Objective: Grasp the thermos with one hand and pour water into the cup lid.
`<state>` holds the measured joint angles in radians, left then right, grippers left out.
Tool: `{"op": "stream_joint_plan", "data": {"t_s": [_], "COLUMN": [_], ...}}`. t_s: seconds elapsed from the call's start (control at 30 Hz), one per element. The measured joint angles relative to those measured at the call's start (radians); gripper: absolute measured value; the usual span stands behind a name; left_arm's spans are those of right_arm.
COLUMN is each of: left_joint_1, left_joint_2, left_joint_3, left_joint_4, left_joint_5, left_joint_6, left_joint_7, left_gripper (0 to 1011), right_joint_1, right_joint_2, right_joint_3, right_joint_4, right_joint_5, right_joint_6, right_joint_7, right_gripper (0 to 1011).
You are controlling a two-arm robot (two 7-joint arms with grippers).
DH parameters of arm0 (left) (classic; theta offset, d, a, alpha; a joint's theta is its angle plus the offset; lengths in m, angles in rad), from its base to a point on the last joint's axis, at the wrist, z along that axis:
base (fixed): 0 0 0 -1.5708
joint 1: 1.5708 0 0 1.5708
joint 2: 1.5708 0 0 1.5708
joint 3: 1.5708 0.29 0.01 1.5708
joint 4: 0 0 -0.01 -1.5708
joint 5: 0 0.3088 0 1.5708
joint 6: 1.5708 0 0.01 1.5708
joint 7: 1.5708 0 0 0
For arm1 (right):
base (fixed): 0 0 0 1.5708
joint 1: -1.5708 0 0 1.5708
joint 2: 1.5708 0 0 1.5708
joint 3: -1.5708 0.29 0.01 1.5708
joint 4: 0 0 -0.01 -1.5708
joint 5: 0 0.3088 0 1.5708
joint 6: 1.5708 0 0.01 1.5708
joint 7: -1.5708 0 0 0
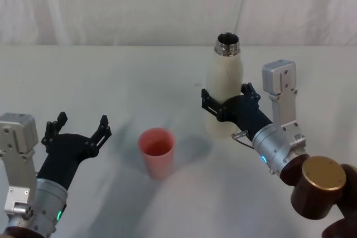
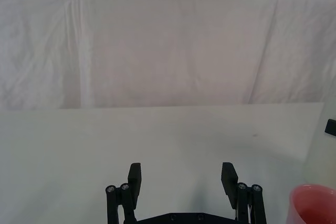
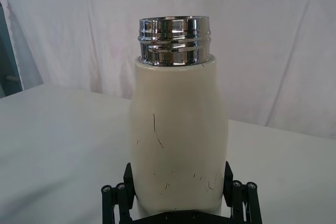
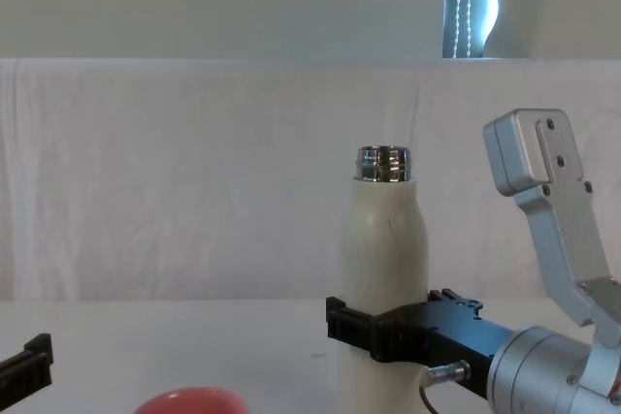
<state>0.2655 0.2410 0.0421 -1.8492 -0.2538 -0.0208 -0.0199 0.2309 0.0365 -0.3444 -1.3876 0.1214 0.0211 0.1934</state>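
Thermos upright (neck uncapped), clamped by right gripper, cup lid empty, left gripper spread.

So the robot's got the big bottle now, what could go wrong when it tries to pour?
The right gripper clamps the bottle low on its body, so the tall top might swing or slip when tipped.

The bottle's mouth is wide and has no cap, while the red cup is small, so water could splash past it onto the table.

The cup stands loose on the table. The left gripper sits open beside it, not holding it, so a bump could knock it over.
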Motion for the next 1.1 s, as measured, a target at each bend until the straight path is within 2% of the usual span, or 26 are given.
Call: {"op": "stream_joint_plan", "data": {"t_s": [0.13, 0.23, 0.53, 1.1], "left_joint_1": [0.0, 0.0, 0.0, 0.0], "left_joint_2": [0.0, 0.0, 0.0, 0.0], "left_joint_3": [0.0, 0.0, 0.0, 0.0], "left_joint_4": [0.0, 0.0, 0.0, 0.0], "left_joint_5": [0.0, 0.0, 0.0, 0.0], "left_joint_6": [0.0, 0.0, 0.0, 0.0], "left_joint_7": [0.0, 0.0, 0.0, 0.0], "left_gripper": [1001, 1001, 1001, 1001], "right_joint_1": [0.0, -0.001, -0.004, -0.063], "right_joint_2": [-0.001, -0.002, -0.001, 0.016], "right_joint_3": [0.002, 0.003, 0.004, 0.009], "right_joint_4": [0.001, 0.001, -0.001, -0.087], "right_joint_5": [0.0, 0.001, 0.002, -0.004], "right_joint_6": [0.0, 0.0, 0.001, 0.005], "right_joint_7": [0.0, -0.001, -0.001, -0.01], "right_gripper": [960, 1001, 1001, 1001]}}
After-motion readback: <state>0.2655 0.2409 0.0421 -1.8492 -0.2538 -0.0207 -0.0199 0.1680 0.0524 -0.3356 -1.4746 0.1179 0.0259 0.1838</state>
